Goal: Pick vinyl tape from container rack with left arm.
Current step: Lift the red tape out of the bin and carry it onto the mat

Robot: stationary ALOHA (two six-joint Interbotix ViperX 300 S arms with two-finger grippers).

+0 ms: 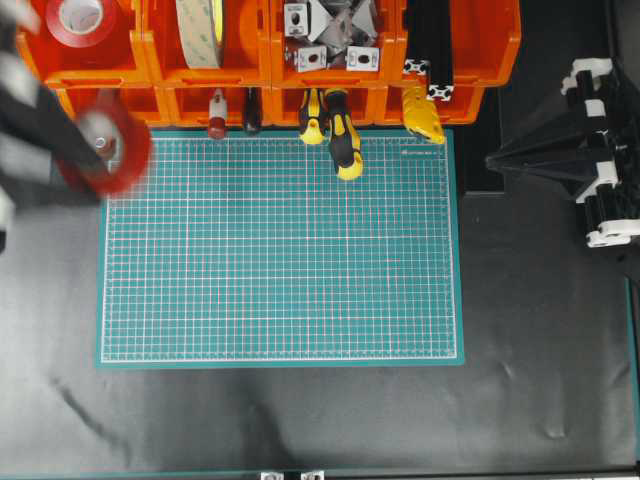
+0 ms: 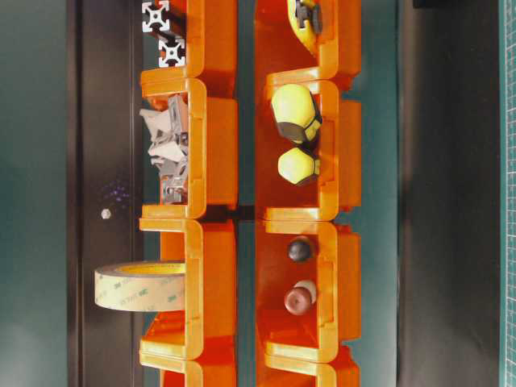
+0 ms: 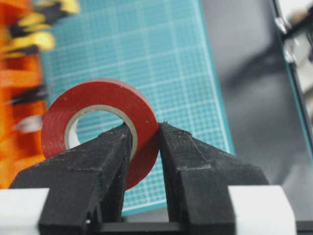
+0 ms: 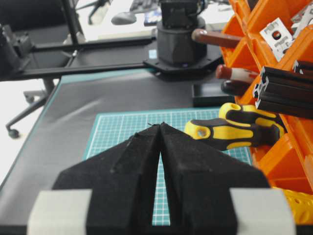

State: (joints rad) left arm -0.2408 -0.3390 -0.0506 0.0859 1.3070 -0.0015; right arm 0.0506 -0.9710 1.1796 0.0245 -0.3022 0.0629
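Left gripper clamped on red tape roll, one finger through core. Roll out of orange rack, airborne over green mat's left edge. Pick looks done; only set-down possibly left. Right gripper closed, idle.

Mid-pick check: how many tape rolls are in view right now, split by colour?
Red: 2, the vinyl tape in the left tool and a red roll in the container rack
Cream-yellow: 1, the cream roll in the rack
Total: 3
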